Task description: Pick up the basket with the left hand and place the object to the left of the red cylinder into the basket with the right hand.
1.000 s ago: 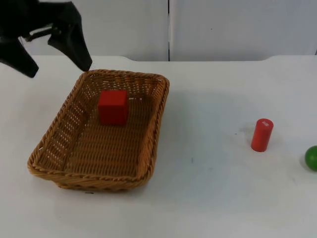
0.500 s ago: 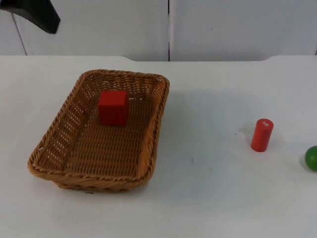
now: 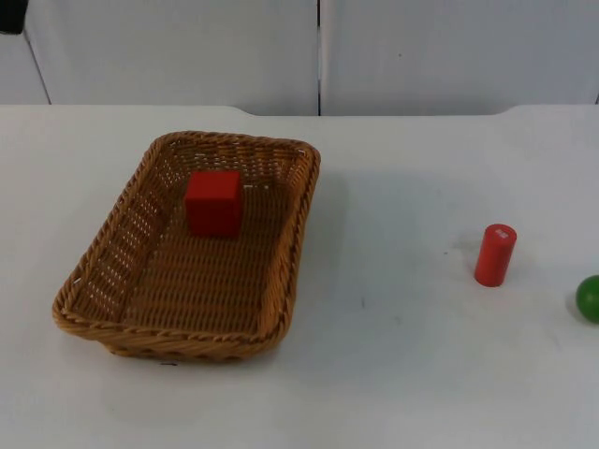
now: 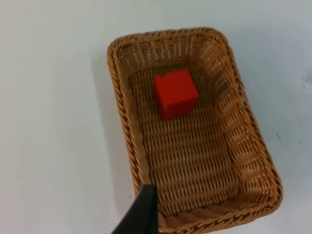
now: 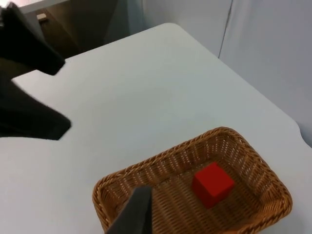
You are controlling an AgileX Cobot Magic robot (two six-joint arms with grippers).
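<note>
Top view: wicker basket (image 3: 192, 248) sits flat on the white surface (image 3: 402, 374), toward the left. A red cube (image 3: 214, 202) lies inside it, near the far end. The red cylinder (image 3: 494, 254) stands upright well to the right, with a green ball (image 3: 589, 298) just beyond it at the edge. Nothing lies on the open surface between basket and cylinder. A bit of the left arm (image 3: 11, 15) sits high in the corner, well away from the basket.

Left wrist view: looks down from above on the basket (image 4: 192, 129) and the cube (image 4: 175, 93) in it. One black fingertip of the left claw (image 4: 141, 212) stands in front of the basket's near rim, holding nothing; whether the claw is released or clenched cannot be told.

Right wrist view: basket (image 5: 195, 187) and cube (image 5: 212, 184) lie below. The right claw (image 5: 134, 212) shows a single fingertip, gripping nothing; its state cannot be told. The left arm (image 5: 27, 92) hangs above the surface, off to one side.

Judgement: the object appears delivered and the basket set down; task looks essentially finished, arms retreated.
</note>
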